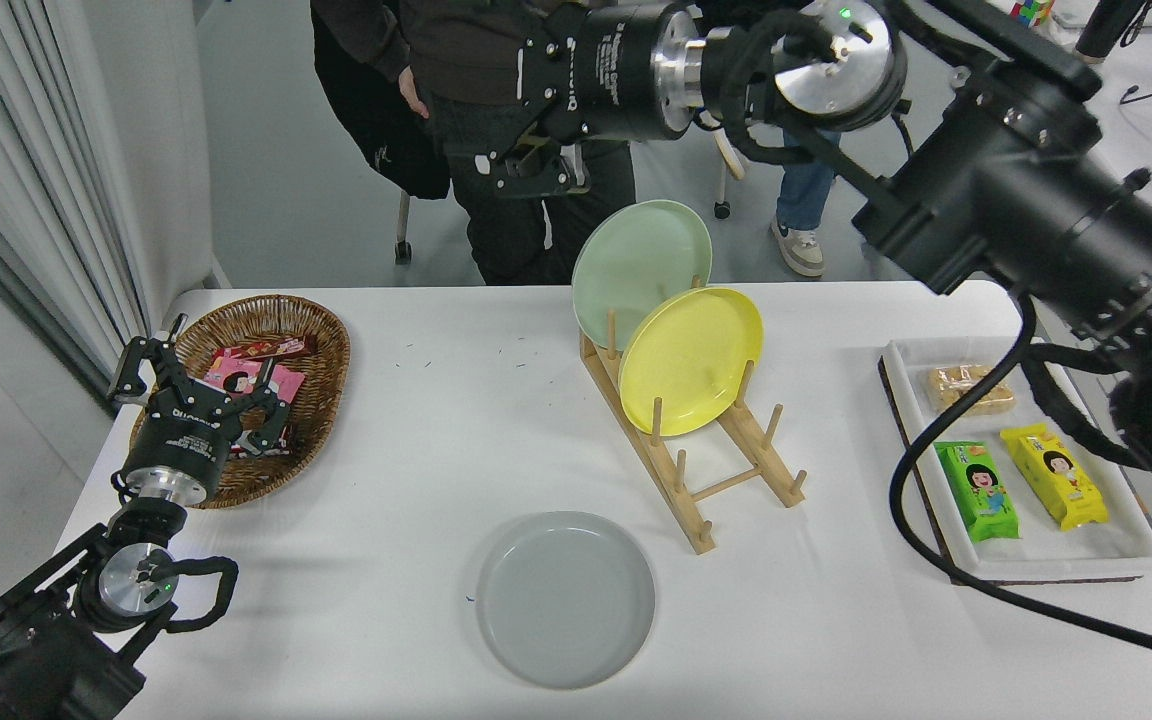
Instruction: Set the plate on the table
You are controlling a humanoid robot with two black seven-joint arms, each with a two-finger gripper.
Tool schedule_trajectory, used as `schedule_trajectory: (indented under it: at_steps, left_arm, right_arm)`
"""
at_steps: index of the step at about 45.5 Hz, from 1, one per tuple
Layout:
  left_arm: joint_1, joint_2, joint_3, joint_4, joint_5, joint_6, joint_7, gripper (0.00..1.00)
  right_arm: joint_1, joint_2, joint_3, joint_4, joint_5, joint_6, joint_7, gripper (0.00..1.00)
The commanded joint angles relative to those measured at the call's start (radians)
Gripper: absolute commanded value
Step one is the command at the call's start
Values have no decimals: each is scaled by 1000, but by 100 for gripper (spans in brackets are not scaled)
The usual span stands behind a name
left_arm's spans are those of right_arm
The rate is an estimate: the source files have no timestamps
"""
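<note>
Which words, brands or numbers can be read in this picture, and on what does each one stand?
No text can be read for certain.
Left gripper: white print on its body, too small to read.
Right gripper: white print on its wrist, too blurred to read.
Green packet and yellow packet on the tray: cartoon faces, print too small.
Pink packets in the basket: print unreadable.
</note>
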Motion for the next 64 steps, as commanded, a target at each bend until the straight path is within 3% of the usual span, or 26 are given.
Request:
schedule_trajectory:
  at_steps: [1,10,21,25,33,38,52,64]
  left_arm:
    - [0,0,0,0,0,0,0,98]
    - [0,0,0,0,0,0,0,98]
    - [0,0,0,0,0,0,0,98]
    - [0,0,0,0,0,0,0,98]
    - [0,0,0,0,0,0,0,98]
    - [0,0,0,0,0,0,0,98]
    - [0,0,0,0,0,0,0,98]
    - [0,0,0,0,0,0,0,98]
  right_arm:
    - [23,-107,32,0,-138,159,2,99]
    - [17,-147,127,-18,-137,96,7,99]
    - [37,-167,242,-101,-150,-384,7,99]
    - [52,-168,193,-109,-189,-484,5,99]
    - [9,-210,96,-102,-213,-475,5,99]
    - [6,-265,49,-95,-210,-406,7,99]
    - [26,-268,61,-115,-204,-299,7,99]
    - [24,-264,59,-162,-204,-285,7,99]
